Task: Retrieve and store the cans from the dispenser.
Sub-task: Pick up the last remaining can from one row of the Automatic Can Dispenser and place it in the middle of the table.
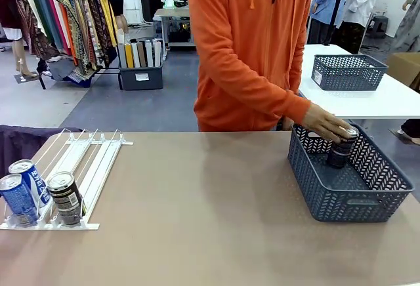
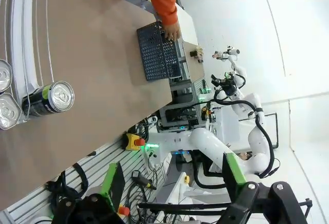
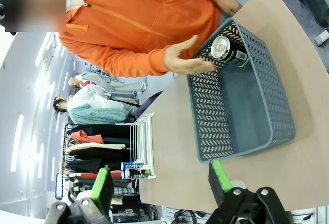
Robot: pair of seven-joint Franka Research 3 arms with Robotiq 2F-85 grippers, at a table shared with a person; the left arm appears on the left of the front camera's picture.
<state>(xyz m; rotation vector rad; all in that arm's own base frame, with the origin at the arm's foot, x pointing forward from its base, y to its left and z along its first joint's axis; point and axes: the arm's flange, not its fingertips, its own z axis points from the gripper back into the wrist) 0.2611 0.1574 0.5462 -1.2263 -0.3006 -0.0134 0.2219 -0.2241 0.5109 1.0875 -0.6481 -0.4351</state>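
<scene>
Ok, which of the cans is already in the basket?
The dark can by the person's hand, inside the grey basket. The other three, two blue-and-white cans and another dark one, stand at the dispenser's front lip.

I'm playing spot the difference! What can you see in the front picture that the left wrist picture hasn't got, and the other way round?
Front picture's extra: a dark can in the grey basket under the person's hand. Left wrist picture's extra: the robot's open left hand and a red button. Both: the rack with cans, the basket, the orange sleeve.
</scene>
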